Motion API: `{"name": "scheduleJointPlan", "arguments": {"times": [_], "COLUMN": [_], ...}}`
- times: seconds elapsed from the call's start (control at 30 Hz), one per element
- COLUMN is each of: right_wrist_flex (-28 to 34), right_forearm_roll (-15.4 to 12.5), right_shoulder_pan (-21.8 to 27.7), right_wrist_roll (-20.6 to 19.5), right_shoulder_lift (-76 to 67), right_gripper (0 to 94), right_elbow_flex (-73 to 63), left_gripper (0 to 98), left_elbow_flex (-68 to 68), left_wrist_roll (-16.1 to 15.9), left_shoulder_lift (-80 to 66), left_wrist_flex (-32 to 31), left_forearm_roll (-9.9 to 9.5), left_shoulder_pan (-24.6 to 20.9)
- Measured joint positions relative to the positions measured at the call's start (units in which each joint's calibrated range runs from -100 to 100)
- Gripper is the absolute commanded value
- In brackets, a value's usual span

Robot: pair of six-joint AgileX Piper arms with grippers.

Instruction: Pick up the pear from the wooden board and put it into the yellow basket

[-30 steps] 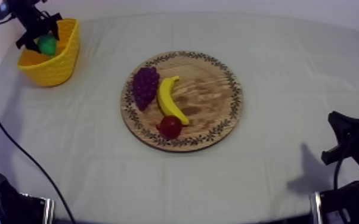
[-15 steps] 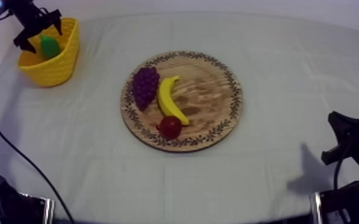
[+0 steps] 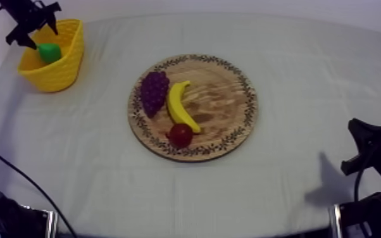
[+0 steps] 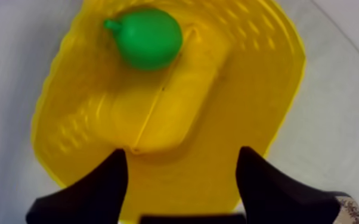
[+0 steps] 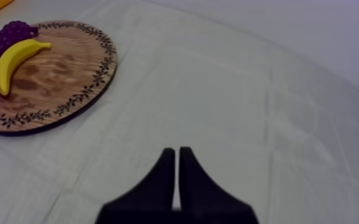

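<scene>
The green pear (image 3: pixel 49 52) lies inside the yellow basket (image 3: pixel 63 71) at the table's far left; the left wrist view shows the pear (image 4: pixel 148 38) resting against the basket's inner wall (image 4: pixel 247 65). My left gripper (image 3: pixel 33 25) hovers above the basket's far rim, open and holding nothing, its fingers (image 4: pixel 98 187) spread wide over the basket. The round wooden board (image 3: pixel 228 104) sits mid-table. My right gripper (image 3: pixel 361 149) rests low at the right, shut on nothing, its fingers (image 5: pixel 176 179) together as a wedge.
On the board lie purple grapes (image 3: pixel 154 90), a banana (image 3: pixel 180 104) and a small red fruit (image 3: pixel 180 134). The right wrist view shows the board (image 5: pixel 68 77) with the same fruit beyond bare cloth.
My left gripper let go of the pear, which dropped into the basket, and has risen up and back away from it. The right arm has not moved.
</scene>
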Motion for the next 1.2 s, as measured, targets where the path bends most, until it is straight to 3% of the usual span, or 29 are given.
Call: {"name": "scheduleJointPlan", "arguments": {"times": [0.83,1.2], "right_wrist_flex": [0.0,0.0], "right_forearm_roll": [0.0,0.0], "right_shoulder_pan": [0.0,0.0], "right_wrist_roll": [0.0,0.0], "right_shoulder_lift": [0.0,0.0], "right_gripper": [0.4,0.4], "right_elbow_flex": [0.0,0.0], "left_gripper": [3.7,0.2], "left_elbow_flex": [25.0,39.7], "left_wrist_roll": [-1.8,-5.0], "left_shoulder_lift": [-37.4,-52.7], "left_wrist_flex": [-3.4,-9.4], "left_forearm_roll": [1.18,0.55], "left_shoulder_pan": [1.5,2.2]}}
